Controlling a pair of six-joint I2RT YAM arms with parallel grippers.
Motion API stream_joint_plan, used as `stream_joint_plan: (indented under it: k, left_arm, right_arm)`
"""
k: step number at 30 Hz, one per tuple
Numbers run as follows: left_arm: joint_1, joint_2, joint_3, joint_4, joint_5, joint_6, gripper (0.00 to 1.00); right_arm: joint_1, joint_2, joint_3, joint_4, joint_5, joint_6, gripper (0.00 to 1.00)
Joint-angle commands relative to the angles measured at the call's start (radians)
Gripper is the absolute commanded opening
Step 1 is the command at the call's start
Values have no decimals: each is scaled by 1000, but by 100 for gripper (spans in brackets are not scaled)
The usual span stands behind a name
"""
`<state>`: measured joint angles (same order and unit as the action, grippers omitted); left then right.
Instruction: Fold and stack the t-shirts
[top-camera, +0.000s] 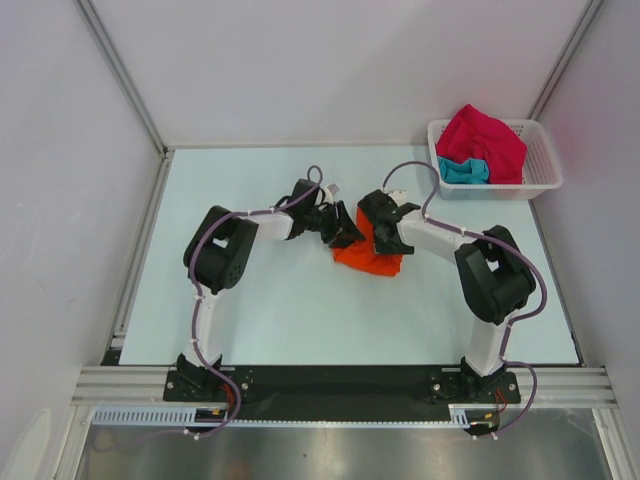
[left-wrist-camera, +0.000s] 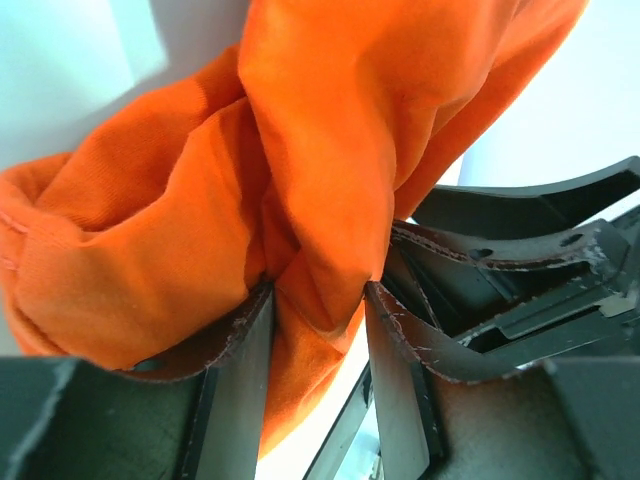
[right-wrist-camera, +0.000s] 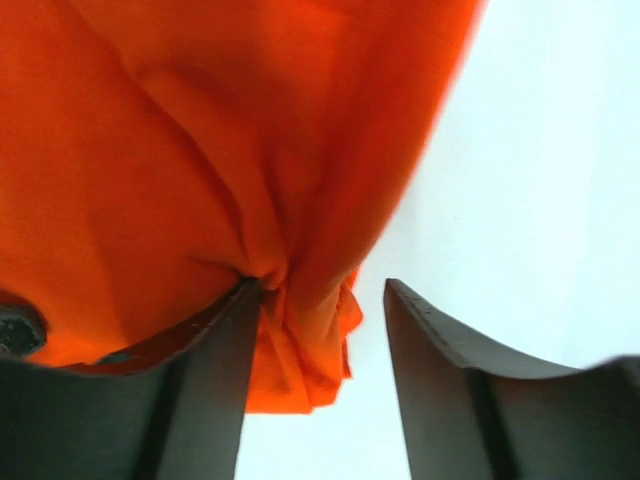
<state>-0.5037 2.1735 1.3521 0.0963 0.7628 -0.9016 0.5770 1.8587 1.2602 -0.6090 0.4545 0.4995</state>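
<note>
Now my left gripper (left-wrist-camera: 318, 295) is part open around a fold of the orange t-shirt (left-wrist-camera: 330, 130), likely to spread it; right gripper (right-wrist-camera: 320, 290) gapes, holding nothing.

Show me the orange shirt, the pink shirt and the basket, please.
orange shirt (top-camera: 363, 259), top view, on its bunched middle between the arms.
pink shirt (top-camera: 487, 138), top view, on its crumpled middle.
basket (top-camera: 541, 152), top view, on its bare right end.
</note>
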Motion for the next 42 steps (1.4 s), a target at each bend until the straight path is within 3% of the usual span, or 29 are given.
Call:
stream_joint_plan:
  k: [1, 6, 16, 19, 23, 42]
  left_arm:
    - [-13, 2, 8, 43, 4, -14, 46]
    - [-16, 14, 19, 52, 7, -28, 46]
    - [-30, 39, 19, 80, 15, -49, 43]
    - [-29, 39, 7, 94, 13, -57, 31]
    - [-29, 11, -14, 95, -16, -59, 0]
    - [-32, -204, -97, 0, -76, -11, 0]
  right_arm:
    - [-6, -82, 16, -61, 44, 8, 61]
    - [-6, -141, 18, -75, 64, -3, 64]
    - [-3, -93, 19, -71, 42, 10, 65]
    - [-3, -99, 18, -72, 50, 11, 65]
    - [-5, -98, 15, -71, 50, 8, 65]
    - [-8, -84, -31, 5, 12, 8, 65]
